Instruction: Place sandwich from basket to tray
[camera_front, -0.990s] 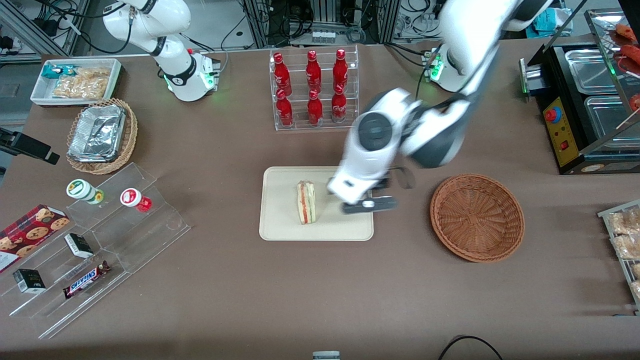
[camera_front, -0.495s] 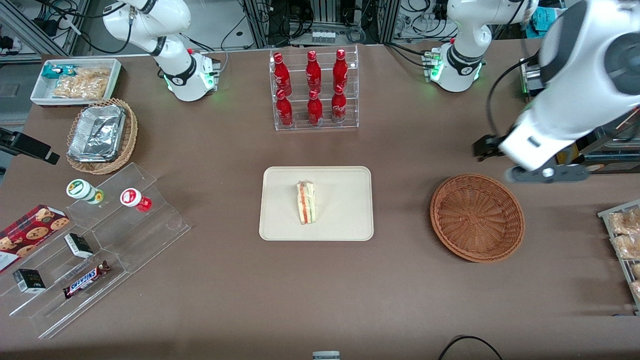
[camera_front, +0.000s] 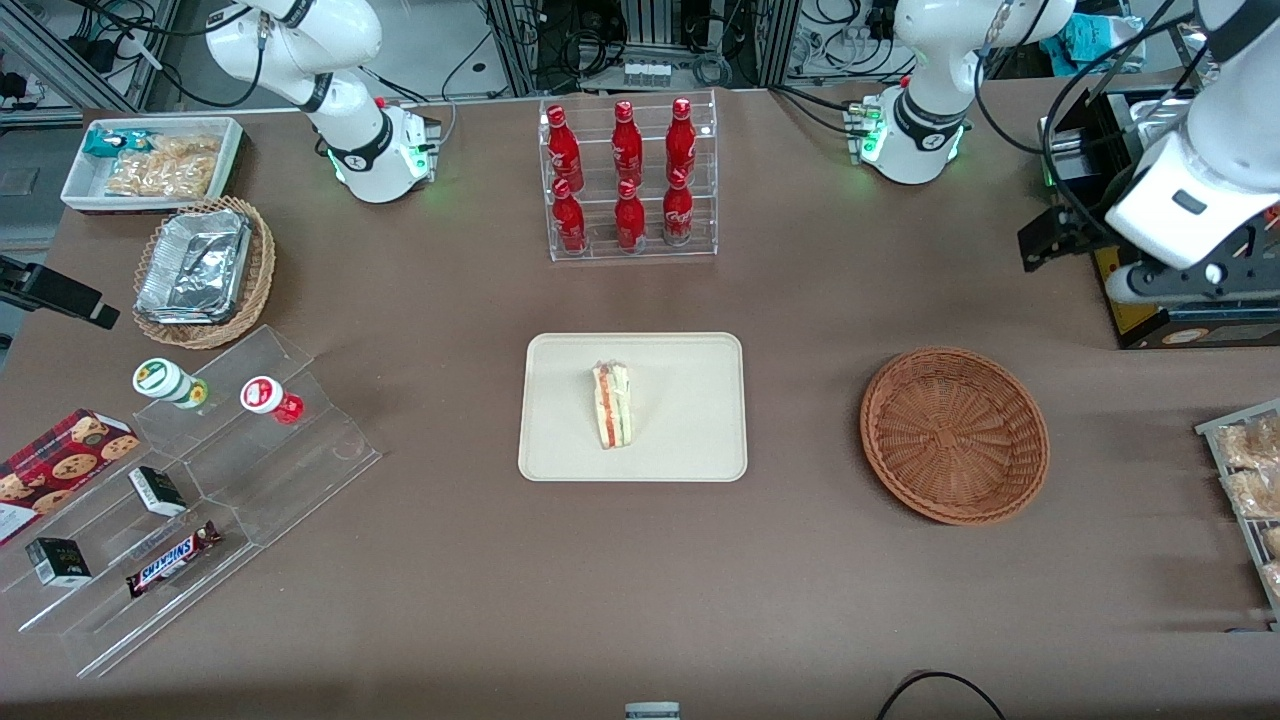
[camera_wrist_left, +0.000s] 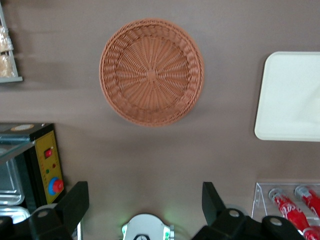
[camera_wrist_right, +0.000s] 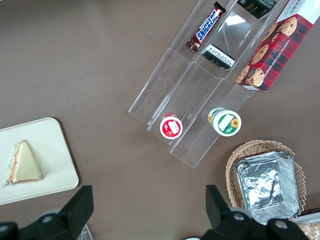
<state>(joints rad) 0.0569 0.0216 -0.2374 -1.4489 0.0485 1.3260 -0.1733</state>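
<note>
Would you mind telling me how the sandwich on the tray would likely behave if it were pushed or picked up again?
The sandwich is a soft bread wedge, so it probably squashes under a firm pinch. Its clear wrap looks smooth, so it may slide on the flat tray when pushed. Standing on its edge, it may tip. The tool hangs open, high above the table.

The left arm is glossy white with rounded link shells. Its base (camera_front: 915, 135) is a white dome with a black ring and glowing green lights, and black cables loop beside the upper links. The gripper (camera_wrist_left: 145, 210) has two dark, wedge-shaped fingers (camera_wrist_left: 74, 205) set wide apart on a black body.
</note>
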